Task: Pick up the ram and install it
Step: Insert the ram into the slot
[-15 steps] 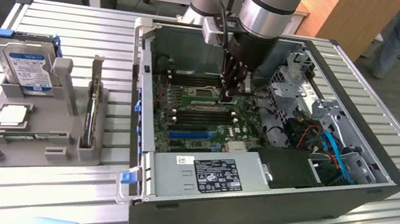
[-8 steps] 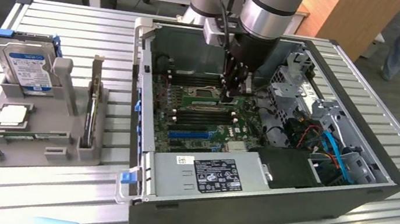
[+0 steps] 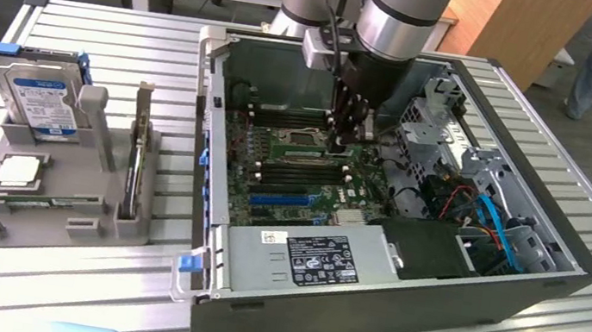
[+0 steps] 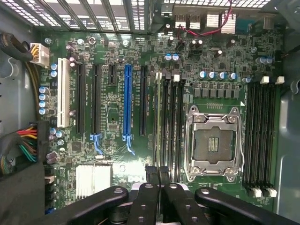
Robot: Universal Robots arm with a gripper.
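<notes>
- The gripper [image 3: 343,140] hangs inside the open case [image 3: 368,315], low over the board [image 4: 112,117]. In the exterior view it sits at about 3 o'clock from the socket [image 3: 297,138].
- Its fingers [image 4: 150,180] are pressed almost together and pinch a thin strip between their tips. I take that strip for the ram [image 4: 159,117], seen edge-on.
- The ram stands upright along the outermost slot beside the socket [image 4: 213,143], between the socket and the blue slot [image 4: 127,101]. It lines up with that slot for its whole visible length.
- Done, as I judge it: the ram is picked up, carried into the case and set in line with its slot.
- Not settled: I cannot tell whether it is pressed fully home or only resting in the slot. I cannot read whether the white clips [image 4: 176,78] at the far end have snapped shut.
- Left, as I judge it: any last seating, and the release, since the fingers grip the stick.
- The holder [image 3: 33,225] lies at 9 o'clock from the case. It carries the drive [image 3: 38,99] at its 12 o'clock end and a second green stick [image 3: 50,203] lying flat towards 6 o'clock, well apart from the gripper.
</notes>
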